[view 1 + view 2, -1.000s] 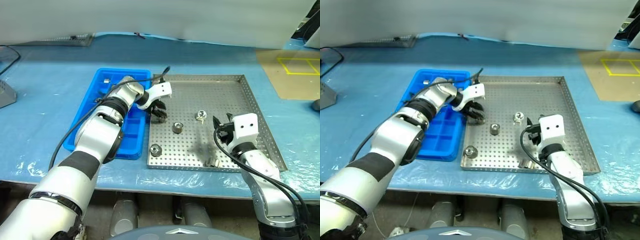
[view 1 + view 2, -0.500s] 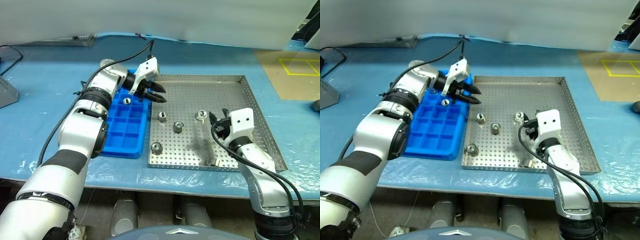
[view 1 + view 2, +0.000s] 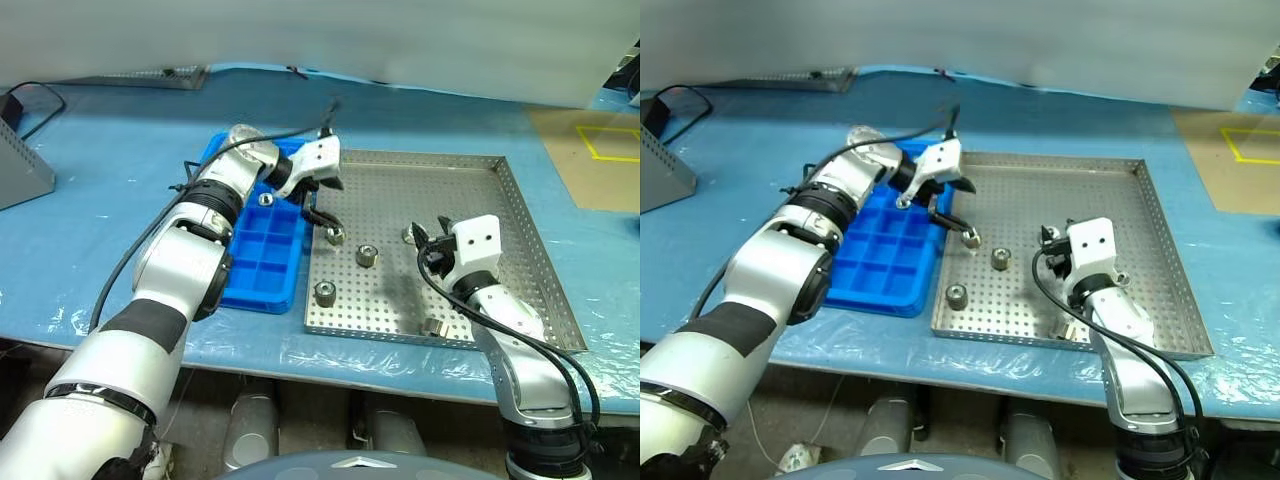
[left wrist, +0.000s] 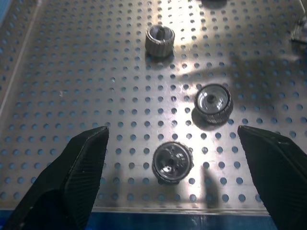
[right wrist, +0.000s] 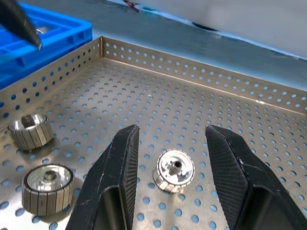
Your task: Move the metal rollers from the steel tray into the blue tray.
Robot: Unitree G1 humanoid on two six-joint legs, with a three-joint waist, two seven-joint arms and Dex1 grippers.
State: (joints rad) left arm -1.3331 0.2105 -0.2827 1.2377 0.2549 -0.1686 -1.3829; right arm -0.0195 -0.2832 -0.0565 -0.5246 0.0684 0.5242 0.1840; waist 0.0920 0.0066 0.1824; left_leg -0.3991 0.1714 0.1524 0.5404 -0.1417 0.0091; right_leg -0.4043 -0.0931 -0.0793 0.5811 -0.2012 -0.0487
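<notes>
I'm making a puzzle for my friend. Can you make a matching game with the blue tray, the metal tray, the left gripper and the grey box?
Things:
1. blue tray
2. metal tray
3. left gripper
4. grey box

Clues:
a. floor full of little holes
b. jaws wide open above a roller
c. split into square compartments
d. far off to the left, away from both trays

Pairs: 1-c, 2-a, 3-b, 4-d
</notes>
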